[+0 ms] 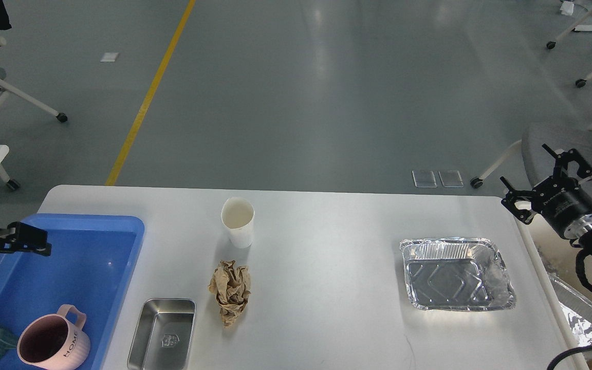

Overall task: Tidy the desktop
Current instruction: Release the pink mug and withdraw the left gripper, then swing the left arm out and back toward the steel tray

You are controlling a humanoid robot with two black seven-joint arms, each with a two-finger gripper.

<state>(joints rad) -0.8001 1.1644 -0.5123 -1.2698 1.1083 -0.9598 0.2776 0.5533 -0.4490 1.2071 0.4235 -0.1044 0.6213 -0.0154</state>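
Two cups, a pink mug among them, sit in the blue tray. Four things wait on the surface: paper cup, crumpled paper, steel dish, foil pan. Right end effector is wide open, empty. Left end effector holds nothing; I cannot tell its opening.

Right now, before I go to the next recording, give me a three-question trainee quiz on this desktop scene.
1. True or false: the pink mug stands in the blue tray.
2. Which lies nearest the crumpled brown paper? A. foil tray B. paper cup C. pink mug
3. Fill in: the steel dish rests on the ___, right of the blue tray.

Key
1. True; the left hand is apart from it, empty.
2. B
3. desktop
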